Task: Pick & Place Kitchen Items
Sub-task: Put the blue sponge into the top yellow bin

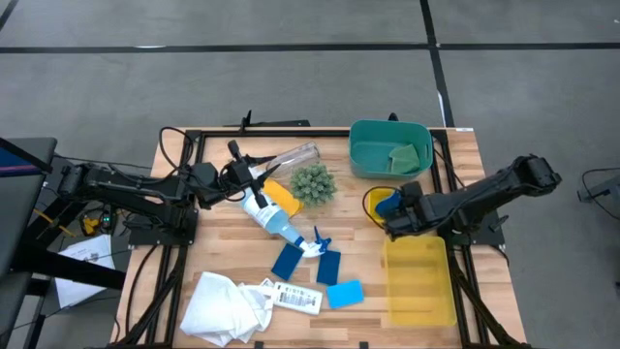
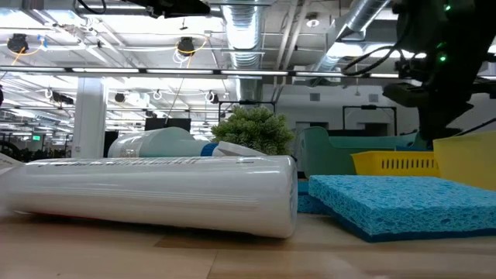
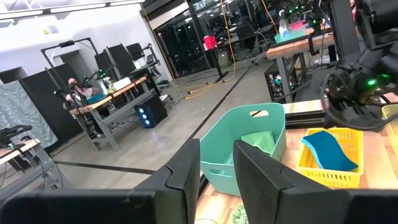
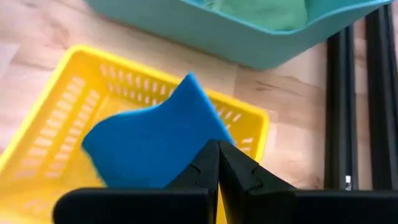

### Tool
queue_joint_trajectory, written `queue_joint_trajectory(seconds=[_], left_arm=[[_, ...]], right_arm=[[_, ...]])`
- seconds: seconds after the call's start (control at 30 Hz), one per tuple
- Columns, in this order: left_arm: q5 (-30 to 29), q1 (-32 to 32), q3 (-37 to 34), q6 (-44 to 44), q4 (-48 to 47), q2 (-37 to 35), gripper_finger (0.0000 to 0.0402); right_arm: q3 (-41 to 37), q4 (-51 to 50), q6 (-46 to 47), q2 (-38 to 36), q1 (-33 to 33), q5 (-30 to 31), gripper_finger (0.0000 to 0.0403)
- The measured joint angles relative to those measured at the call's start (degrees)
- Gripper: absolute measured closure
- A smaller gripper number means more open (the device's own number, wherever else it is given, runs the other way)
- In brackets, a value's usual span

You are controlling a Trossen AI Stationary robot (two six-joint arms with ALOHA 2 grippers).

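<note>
Right tool (image 4: 217,163) shut and empty over a blue sponge (image 4: 155,137) in the small yellow basket (image 4: 56,137), beside the teal bin (image 1: 389,147), left tool (image 3: 214,165) hovering slightly parted, seemingly empty, above the spray bottle (image 1: 276,221) lying mid-counter (image 1: 232,254), white cloth (image 1: 225,304) at the near edge.

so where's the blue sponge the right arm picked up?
High view, right side: the blue sponge is lying in the small yellow basket, just below the teal bin.
</note>
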Motion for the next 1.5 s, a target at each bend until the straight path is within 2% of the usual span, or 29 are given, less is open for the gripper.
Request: queue_joint_trajectory(seconds=[0.33,0.53,0.77,0.93,1.23,1.5], left_arm=[[-0.01,0.0,0.0,0.0,0.0,0.0,0.0309],[-0.01,0.0,0.0,0.0,0.0,0.0,0.0309],[-0.01,0.0,0.0,0.0,-0.02,0.0,0.0309],[0.0,0.0,0.0,0.0,-0.01,0.0,0.0309],[-0.01,-0.02,0.0,0.0,-0.02,0.0,0.0309],[-0.01,0.0,0.0,0.0,-0.02,0.0,0.0309]], right_arm=[[-2.36,1.49,-5.68,0.01,-7.99,-0.22,0.0402],[-2.43,4.18,-9.05,0.01,-7.45,-1.76,0.0402],[-2.43,3.31,-9.18,0.01,-7.97,-0.46,0.0402],[-2.43,3.45,-11.65,0.01,-8.78,-3.76,0.0402],[-2.43,3.58,-11.36,0.01,-3.87,-10.86,0.0402],[0.35,4.19,-10.39,0.01,2.19,-12.06,0.0402]])
